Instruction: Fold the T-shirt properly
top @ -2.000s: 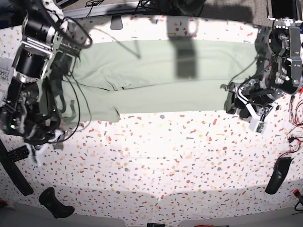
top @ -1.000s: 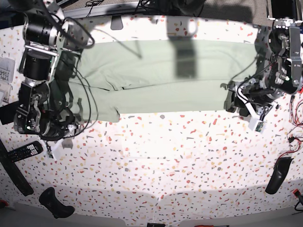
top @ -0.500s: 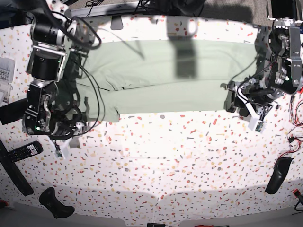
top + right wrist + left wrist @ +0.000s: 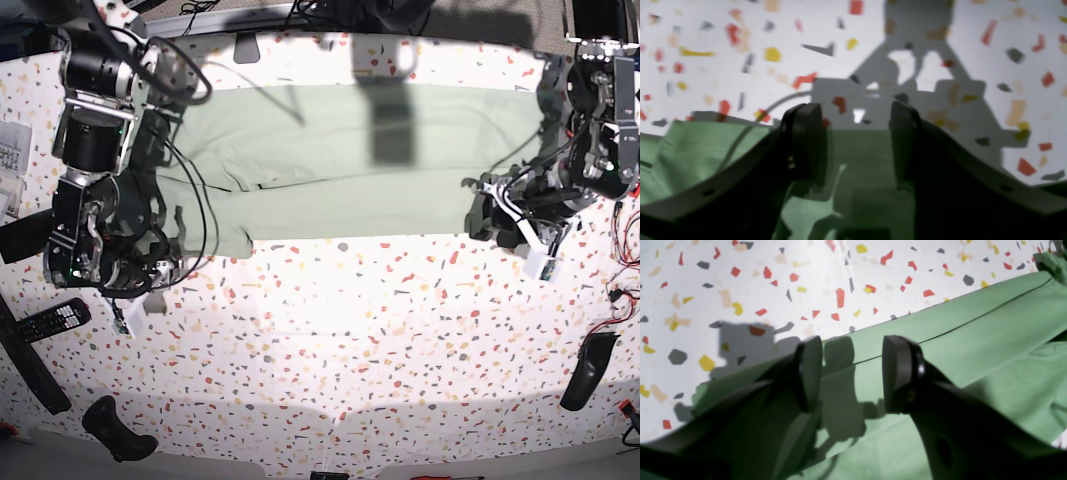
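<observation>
- The T-shirt is lying on the speckled bench, its long axis running from side to side, roughly parallel to the bench edge at the top of the base view and sitting nearer that edge than the bottom one.
- The left gripper is hovering over the shirt's end towards the base view's right; its fingers are standing spread, pinching nothing, with the cloth's outer border passing beneath the gap.
- The right gripper is waiting over the opposite end, its fingers also spreading apart and holding no cloth, the border running below them.
- Neither arm is clearly winning on nearness, since each is covering its own end; whether any fingertip is touching fabric, I cannot tell.
- The coming move is probably calling for both claws to be lowering onto that border, then closing together; catching one layer only could be skewing the fold.
- The fabric is showing pale sage-green, looking soft and mostly flat in a long band, with thin dark seam lines, a lengthwise layered edge, and a small loose flap sticking out beside the right gripper.
</observation>
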Tool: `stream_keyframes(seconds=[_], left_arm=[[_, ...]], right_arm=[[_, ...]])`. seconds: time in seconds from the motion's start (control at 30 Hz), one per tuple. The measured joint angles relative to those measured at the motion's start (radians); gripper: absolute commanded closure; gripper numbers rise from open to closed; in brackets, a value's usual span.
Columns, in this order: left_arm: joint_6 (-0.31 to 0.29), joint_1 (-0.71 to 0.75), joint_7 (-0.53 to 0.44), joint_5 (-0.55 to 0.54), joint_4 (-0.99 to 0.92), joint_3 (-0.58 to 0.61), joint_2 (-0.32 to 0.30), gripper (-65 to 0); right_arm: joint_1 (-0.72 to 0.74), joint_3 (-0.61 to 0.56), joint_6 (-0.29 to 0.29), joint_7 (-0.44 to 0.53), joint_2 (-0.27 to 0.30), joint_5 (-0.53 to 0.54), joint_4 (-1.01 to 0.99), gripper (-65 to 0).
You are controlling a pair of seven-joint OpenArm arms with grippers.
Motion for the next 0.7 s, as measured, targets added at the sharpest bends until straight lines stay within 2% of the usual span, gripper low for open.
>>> stream_keyframes(seconds=[0.17,0.3,0.7], left_arm=[[0.0,0.0,0.0,0.0,0.0,0.0,0.0,-26.7],[0.0,0.0,0.0,0.0,0.0,0.0,0.0,-26.7],[0.0,0.0,0.0,0.0,0.0,0.0,0.0,-26.7]], right_arm=[[0.0,0.0,0.0,0.026,0.0,0.0,0.0,-32.1],[0.0,0.0,0.002,0.041,0.0,-0.048,0.0,-32.1],[-0.056,0.0,0.003,0.075,0.0,-0.048,0.001,-32.0]])
